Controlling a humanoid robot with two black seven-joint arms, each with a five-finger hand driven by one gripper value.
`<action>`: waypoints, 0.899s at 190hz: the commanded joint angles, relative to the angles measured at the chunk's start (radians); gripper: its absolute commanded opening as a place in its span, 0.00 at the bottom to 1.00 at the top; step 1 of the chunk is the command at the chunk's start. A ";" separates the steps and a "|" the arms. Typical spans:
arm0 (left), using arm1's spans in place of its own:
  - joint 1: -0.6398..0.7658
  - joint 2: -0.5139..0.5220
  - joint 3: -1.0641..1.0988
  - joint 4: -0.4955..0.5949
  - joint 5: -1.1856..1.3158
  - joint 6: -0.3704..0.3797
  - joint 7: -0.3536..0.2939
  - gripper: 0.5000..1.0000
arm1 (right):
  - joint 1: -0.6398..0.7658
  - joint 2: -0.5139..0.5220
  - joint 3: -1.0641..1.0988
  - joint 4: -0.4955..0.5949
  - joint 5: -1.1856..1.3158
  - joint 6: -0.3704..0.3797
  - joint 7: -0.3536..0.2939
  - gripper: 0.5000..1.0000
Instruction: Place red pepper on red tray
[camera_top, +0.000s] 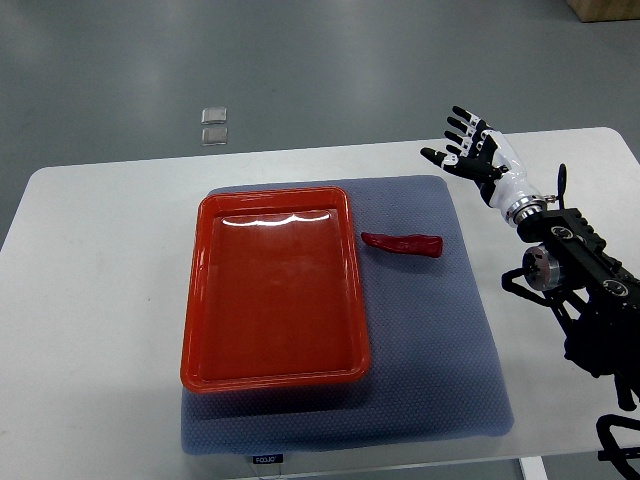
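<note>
Red plastic makes up the one tray (275, 290) in front of me, and it sits on the left part of one grey-blue mat (340, 315) spread over the white worktop (90, 300). One red pepper (403, 244) lies flat on the mat just beside the tray's right rim, near its far corner, not touching it. My right hand (478, 152) hovers above the far right corner of the mat, well apart from the pepper, and my fingers (462, 127) are spread wide and hold nothing, touching nothing. Only this one arm of mine shows, coming in from the right edge. Two small clear squares (214, 124) lie on the grey floor beyond the worktop.
</note>
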 joint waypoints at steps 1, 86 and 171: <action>-0.001 0.000 -0.003 0.000 0.000 -0.002 0.002 1.00 | 0.001 0.000 0.000 0.000 0.000 0.000 0.000 0.86; 0.003 0.000 -0.002 0.001 -0.002 0.000 0.000 1.00 | 0.001 -0.002 0.006 0.000 0.000 0.002 0.001 0.86; 0.003 0.000 -0.003 0.001 -0.002 0.000 0.000 1.00 | 0.003 0.000 0.009 0.000 0.002 0.003 0.001 0.86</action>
